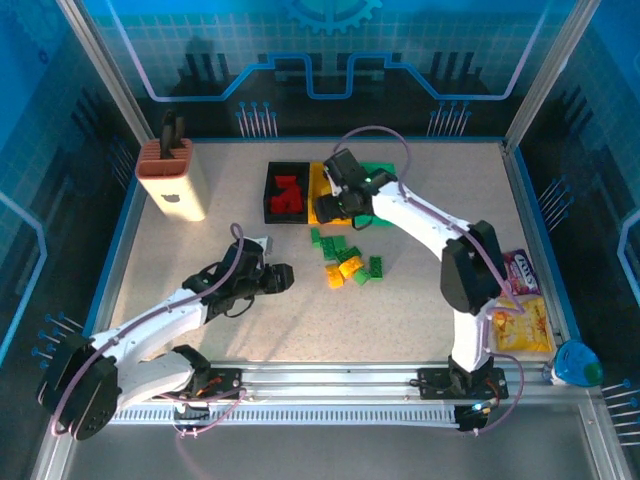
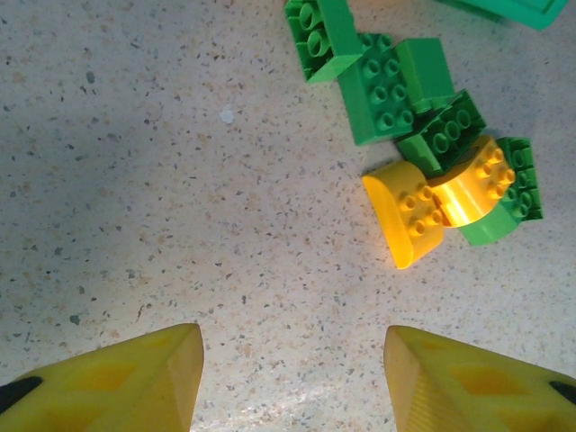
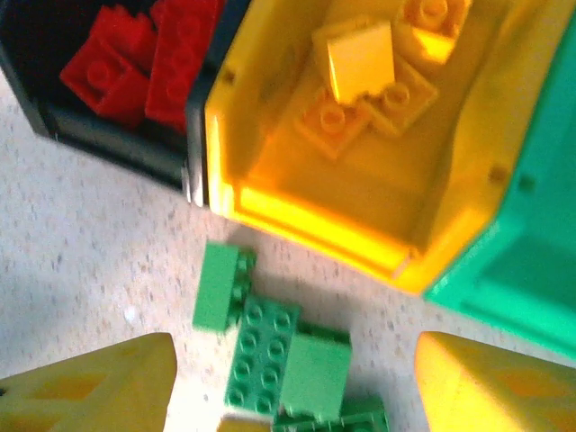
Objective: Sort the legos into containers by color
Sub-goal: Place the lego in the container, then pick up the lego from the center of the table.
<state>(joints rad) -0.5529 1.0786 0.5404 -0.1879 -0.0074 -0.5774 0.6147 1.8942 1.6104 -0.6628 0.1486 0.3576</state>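
Note:
The black bin point(image 1: 268, 190) holds red legos point(image 3: 171, 54). Beside it the yellow bin point(image 3: 297, 211) holds yellow legos point(image 3: 360, 63), and the green bin point(image 3: 531, 261) stands to its right. My right gripper point(image 3: 295, 360) hovers open over the yellow bin's near wall point(image 1: 337, 207), with green legos point(image 3: 261, 351) lying on the table below it. A loose pile of green, yellow and orange legos point(image 1: 348, 264) lies mid-table. My left gripper point(image 2: 294, 346) is open and empty over bare table, left of that pile point(image 1: 283, 278); a yellow brick point(image 2: 409, 211) lies ahead of it.
A tall beige block with a brown slotted top point(image 1: 175, 180) stands at the back left. Snack packets point(image 1: 520, 310) and a blue object point(image 1: 575, 365) lie along the right edge. Metal frame rails border the table.

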